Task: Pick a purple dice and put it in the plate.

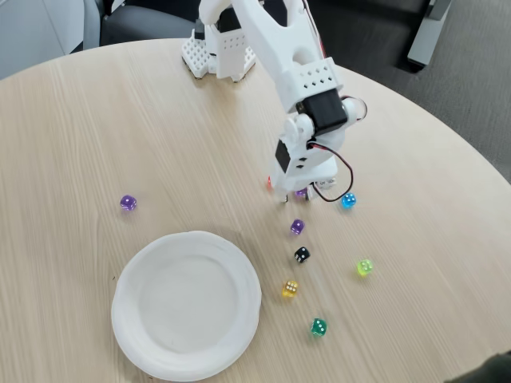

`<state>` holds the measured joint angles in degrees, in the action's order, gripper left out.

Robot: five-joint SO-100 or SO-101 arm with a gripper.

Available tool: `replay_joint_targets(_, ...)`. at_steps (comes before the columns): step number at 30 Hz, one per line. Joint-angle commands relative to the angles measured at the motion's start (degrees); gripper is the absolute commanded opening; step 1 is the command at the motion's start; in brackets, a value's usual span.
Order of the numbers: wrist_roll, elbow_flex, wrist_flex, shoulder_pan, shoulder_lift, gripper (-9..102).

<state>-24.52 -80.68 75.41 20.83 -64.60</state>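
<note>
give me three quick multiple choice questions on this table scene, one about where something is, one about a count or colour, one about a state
1. Where does the black die lie in the fixed view?
A. on the plate
B. right of the plate, just below a purple die
C. at the arm's base

2. How many purple dice lie clear of the gripper?
A. two
B. four
C. none

3. What is the state of the plate?
A. holds a purple die
B. empty
C. upside down on a die

Answers:
1. B: it sits on the bare table under the purple die.
2. A: that one and another at left; a further purple bit shows under the gripper, mostly hidden.
3. B: nothing lies on its white surface.
</note>
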Motion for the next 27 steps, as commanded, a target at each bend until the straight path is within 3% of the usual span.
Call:
replay_joint_targets(1, -2.02, 0.88, -0.09, 0.00, -0.97, 14)
replay_joint_targets(12, -2.81, 0.88, 4.66, -0.88, -0.18, 13)
replay_joint_targets(27, -7.47, 0.88, 4.13, -0.88, -0.18, 14)
